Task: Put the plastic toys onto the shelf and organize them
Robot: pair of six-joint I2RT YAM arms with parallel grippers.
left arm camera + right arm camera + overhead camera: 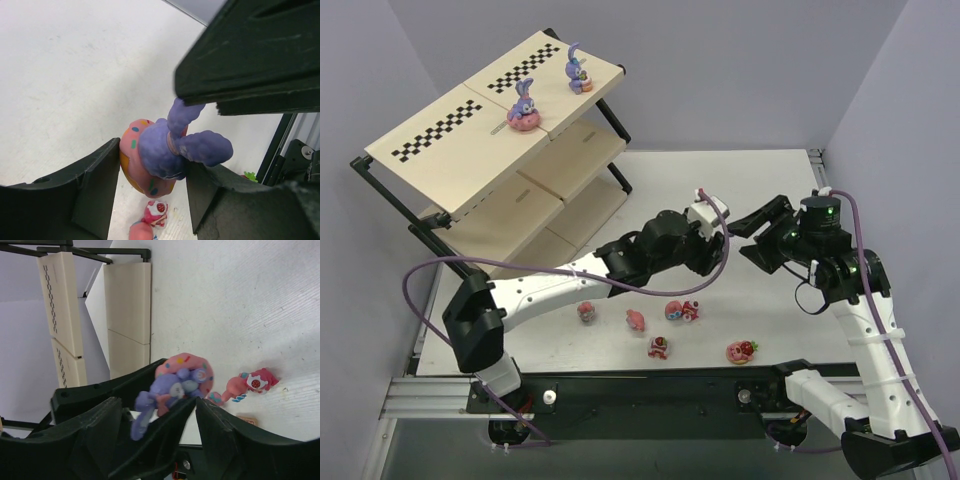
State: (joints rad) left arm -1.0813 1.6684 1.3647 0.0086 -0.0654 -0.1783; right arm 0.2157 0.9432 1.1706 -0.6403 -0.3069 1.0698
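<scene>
Clenched in left gripper above smooth white worktop: glossy purple bunny on round pink sprinkled donut. Right gripper at its ear, not gripping. Slanted wooden shelf well apart.

Purple bunny tilted, midair

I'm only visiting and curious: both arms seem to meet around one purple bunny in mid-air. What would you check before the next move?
1. Left gripper holds the purple bunny: ok, its fingers press both sides.
2. Right gripper has a grip: no, it only brackets the toy.
3. Bunny lifted off the table: ok.
4. Room on the shelf: ok, two other bunnies stand at one end of the top board.
5. Loose toys clear of both grippers: ok.
</scene>
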